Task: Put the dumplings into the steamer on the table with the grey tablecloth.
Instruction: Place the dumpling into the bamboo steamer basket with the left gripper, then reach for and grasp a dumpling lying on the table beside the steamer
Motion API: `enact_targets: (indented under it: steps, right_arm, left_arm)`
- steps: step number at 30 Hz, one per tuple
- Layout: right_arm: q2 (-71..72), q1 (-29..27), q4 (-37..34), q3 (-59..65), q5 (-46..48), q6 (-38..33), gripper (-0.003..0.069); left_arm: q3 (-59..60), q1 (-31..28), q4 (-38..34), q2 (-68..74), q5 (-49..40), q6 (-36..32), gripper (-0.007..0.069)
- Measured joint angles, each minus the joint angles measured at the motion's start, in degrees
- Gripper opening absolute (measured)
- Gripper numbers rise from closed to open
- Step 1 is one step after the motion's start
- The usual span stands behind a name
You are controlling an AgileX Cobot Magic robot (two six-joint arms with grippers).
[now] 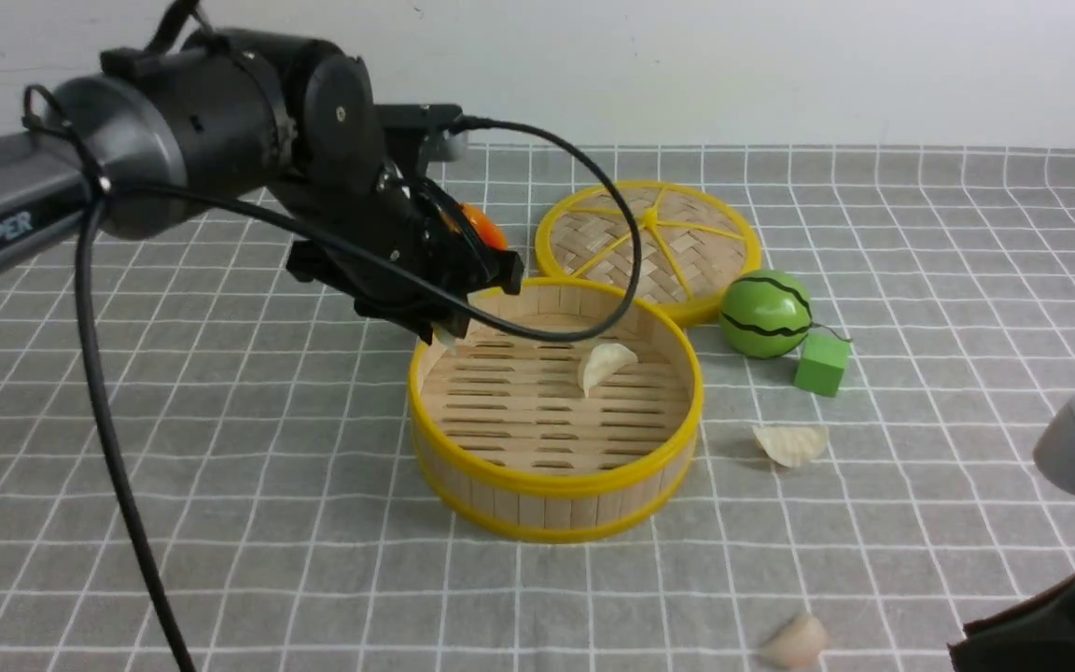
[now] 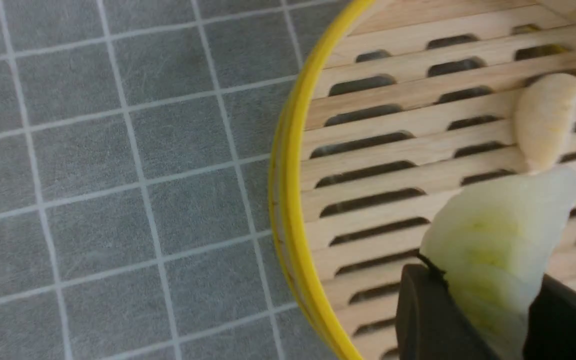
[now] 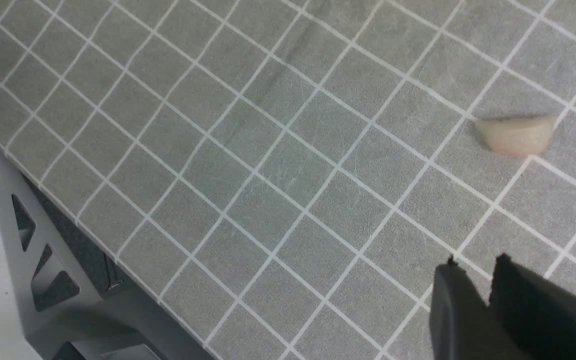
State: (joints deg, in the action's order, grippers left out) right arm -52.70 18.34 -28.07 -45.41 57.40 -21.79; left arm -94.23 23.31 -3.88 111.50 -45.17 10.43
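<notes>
So the left gripper [image 2: 488, 305] has its jaws clamped on a pale greenish dumpling [image 2: 503, 250], held over the bamboo steamer [image 1: 556, 411]. The right gripper [image 3: 488, 295] has nothing between its jaws, and there's a small gap there. One cream dumpling [image 1: 605, 365] sits on the steamer's slats, and two more, one whitish [image 1: 791, 444] and one pinkish-beige [image 1: 795, 641], lie on the grey tablecloth [image 1: 248, 448].
</notes>
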Motion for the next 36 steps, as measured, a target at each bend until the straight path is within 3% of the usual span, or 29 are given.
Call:
enact_targets:
  steps: [10, 14, 17, 19, 24, 27, 29, 36]
  right_arm:
    - [0.0, 0.0, 0.0, 0.0, -1.0, 0.0, 0.0114]
    - [0.0, 0.0, 0.0, 0.0, -1.8, 0.0, 0.0114]
    - [-0.2, 0.0, 0.0, -0.9, -1.8, 1.3, 0.0114]
    - [-1.2, 0.0, 0.5, -2.8, -0.7, 2.1, 0.0107]
    - [-7.2, 0.0, 3.8, -12.1, 4.2, 2.8, 0.0061]
    - [-13.1, 0.0, 8.0, -18.4, 6.8, 0.4, 0.002]
    - [-15.1, 0.0, 9.4, -20.0, 7.7, -1.0, 0.0008]
    - [-30.1, 0.0, 11.6, -23.8, 10.3, -13.7, -0.001]
  left_arm:
    - [0.0, 0.5, -1.1, 7.9, 6.2, 0.0, 0.0179]
    - [0.0, 0.5, -1.1, 8.1, 8.2, 0.0, 0.0267]
    - [-1.7, 0.5, -1.1, 8.2, 7.4, 0.0, 0.042]
    - [-3.5, 0.5, -0.9, 8.2, 5.1, 0.0, 0.0469]
    - [-15.4, 0.5, 0.2, 8.3, -10.7, 0.0, 0.0542]
    - [-26.1, 0.5, 0.3, 7.9, -22.0, 0.0, 0.0521]
    - [-27.6, 0.5, 0.3, 7.4, -23.3, 0.0, 0.0506]
    - [-29.8, 0.5, -0.2, -3.0, -26.0, -1.1, 0.0214]
